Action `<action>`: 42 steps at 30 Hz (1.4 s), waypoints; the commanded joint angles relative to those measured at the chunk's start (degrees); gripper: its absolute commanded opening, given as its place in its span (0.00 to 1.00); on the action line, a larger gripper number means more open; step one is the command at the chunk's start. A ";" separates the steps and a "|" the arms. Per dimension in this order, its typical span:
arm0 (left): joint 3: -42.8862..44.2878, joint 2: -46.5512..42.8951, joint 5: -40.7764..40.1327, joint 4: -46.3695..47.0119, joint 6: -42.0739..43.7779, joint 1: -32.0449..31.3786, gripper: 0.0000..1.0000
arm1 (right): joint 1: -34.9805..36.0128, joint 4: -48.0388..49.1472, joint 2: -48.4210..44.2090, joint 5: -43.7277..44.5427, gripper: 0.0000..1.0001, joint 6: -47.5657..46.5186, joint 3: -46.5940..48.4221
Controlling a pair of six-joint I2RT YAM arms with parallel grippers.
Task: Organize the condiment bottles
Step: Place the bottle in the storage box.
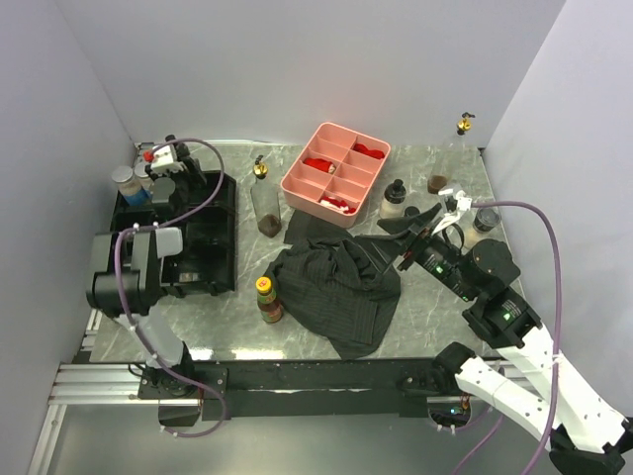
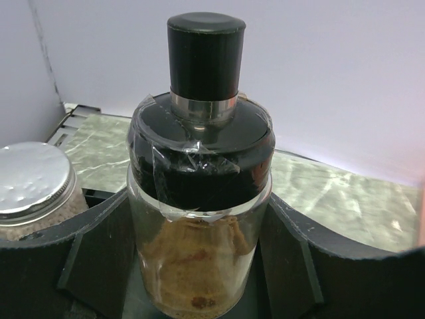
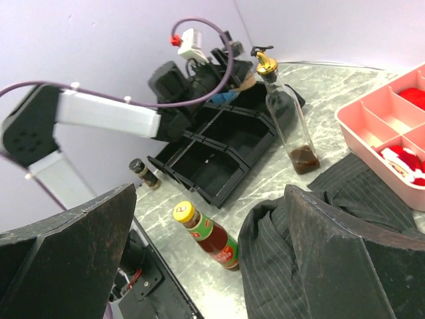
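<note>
At the far left a grey-lidded jar [image 2: 33, 179] stands at the back corner of the black tray [image 1: 213, 233], and right beside it the left gripper [image 2: 199, 226] has its fingers pressed against both sides of a black-capped jar [image 2: 202, 153] of brown powder. Whether that jar rests in the tray or hangs just above it I cannot tell. The step looks like placing this jar next to the grey-lidded one, so the next move calls for a level set-down, then a clean release. Toward the middle, a tall bottle [image 1: 265, 203] and a sauce bottle [image 1: 269, 300] wait on the table, near a dark cloth [image 1: 341, 287]. Further right, several small bottles [image 1: 395, 201] stand beyond the pink tray [image 1: 287, 183]. The right gripper [image 3: 212, 199] hovers over the cloth, spread wide and holding nothing.
</note>
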 commanded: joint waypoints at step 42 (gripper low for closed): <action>3.89 11.73 -2.08 13.65 0.85 0.95 0.83 | -0.17 4.04 -1.73 0.24 1.00 -3.76 0.62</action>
